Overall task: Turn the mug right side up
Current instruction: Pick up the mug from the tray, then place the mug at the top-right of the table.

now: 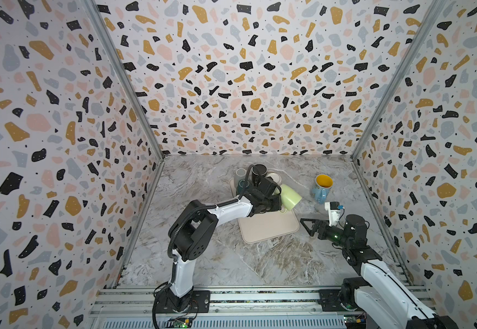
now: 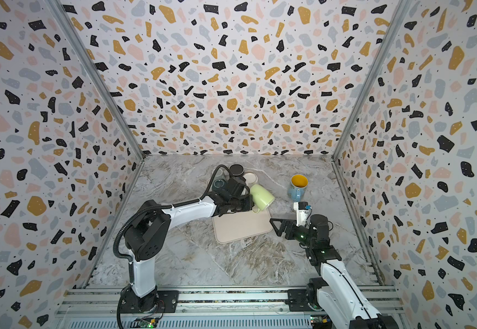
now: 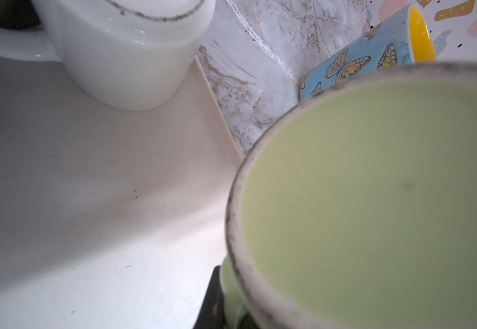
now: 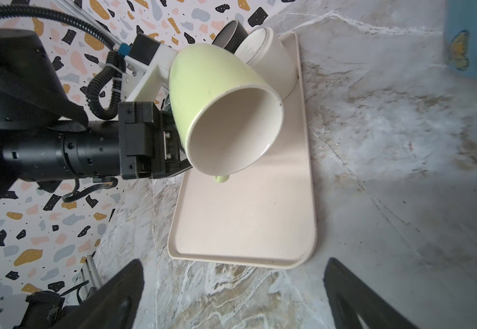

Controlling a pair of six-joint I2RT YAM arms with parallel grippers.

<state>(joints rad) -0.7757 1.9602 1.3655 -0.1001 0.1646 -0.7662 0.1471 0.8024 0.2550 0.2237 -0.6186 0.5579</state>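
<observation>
Right wrist view alone shows the mug (image 4: 220,85) tilted above the tray (image 4: 243,222), white inside facing out; left wrist view shows only its pale green base with a scuffed grey ring; left gripper (image 1: 277,203) is clamped on the mug; right gripper (image 1: 307,223) stands wide apart over the bench (image 1: 231,256)

We see the tray (image 1: 271,230) on the table (image 1: 231,265), a cluster of mugs (image 1: 259,171) on its far end, the tilted mug (image 1: 290,196) in our left gripper (image 1: 277,203) above its right edge, a lone mug (image 1: 322,186) on the table farther right, and our right gripper (image 1: 307,225) just beside the tray's near right corner.
</observation>
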